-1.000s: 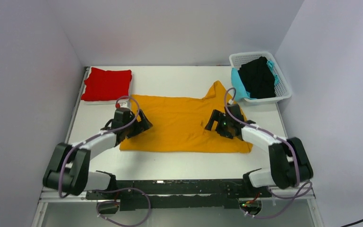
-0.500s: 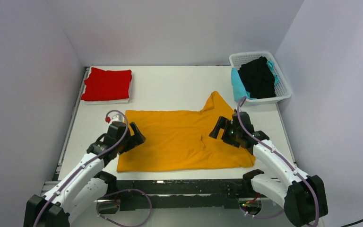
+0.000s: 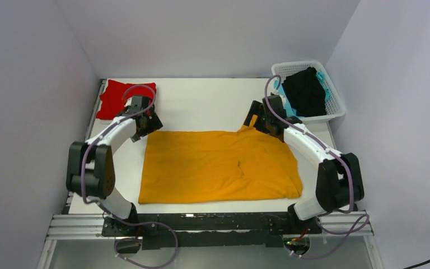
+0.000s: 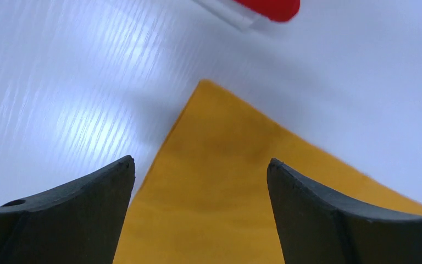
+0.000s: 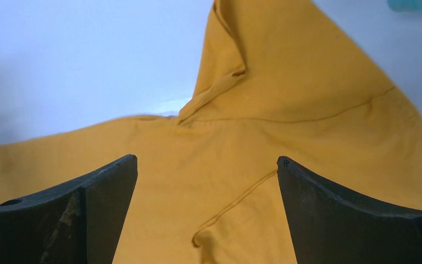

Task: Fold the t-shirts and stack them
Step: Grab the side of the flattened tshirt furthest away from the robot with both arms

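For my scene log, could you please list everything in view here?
mustard-orange t-shirt: one, spread flat, table centre
red t-shirt: one, folded, far left corner
black t-shirt: one, bunched in the basket
teal t-shirt: one, in the basket, showing beside the black one
basket: one, white lattice, far right corner
table: one, white
left pincer: one, black, open, over the mustard-orange shirt's far left corner
right pincer: one, black, open, over its far right sleeve

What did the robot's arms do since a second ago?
Both arms reached out to the far corners of the mustard-orange shirt: left gripper at the left one, right gripper by the sleeve, both open, holding nothing. The shirt slid nearer the robot. The red shirt, and the black shirt and teal shirt in the basket, stayed put.
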You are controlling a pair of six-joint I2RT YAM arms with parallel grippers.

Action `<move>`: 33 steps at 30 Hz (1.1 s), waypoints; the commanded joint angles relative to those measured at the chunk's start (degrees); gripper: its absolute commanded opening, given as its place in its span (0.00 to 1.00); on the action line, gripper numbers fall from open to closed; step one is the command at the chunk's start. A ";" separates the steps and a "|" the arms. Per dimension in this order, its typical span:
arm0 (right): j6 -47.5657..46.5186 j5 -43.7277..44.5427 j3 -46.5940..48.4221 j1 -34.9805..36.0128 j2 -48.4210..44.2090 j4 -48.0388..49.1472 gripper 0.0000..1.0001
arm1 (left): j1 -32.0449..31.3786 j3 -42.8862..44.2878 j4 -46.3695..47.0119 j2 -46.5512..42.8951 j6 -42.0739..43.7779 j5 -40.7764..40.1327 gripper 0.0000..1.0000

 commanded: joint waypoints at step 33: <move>-7.98 12.28 24.53 -0.13 32.54 6.79 0.93 | 0.63 12.31 -2.59 20.65 3.48 4.18 0.10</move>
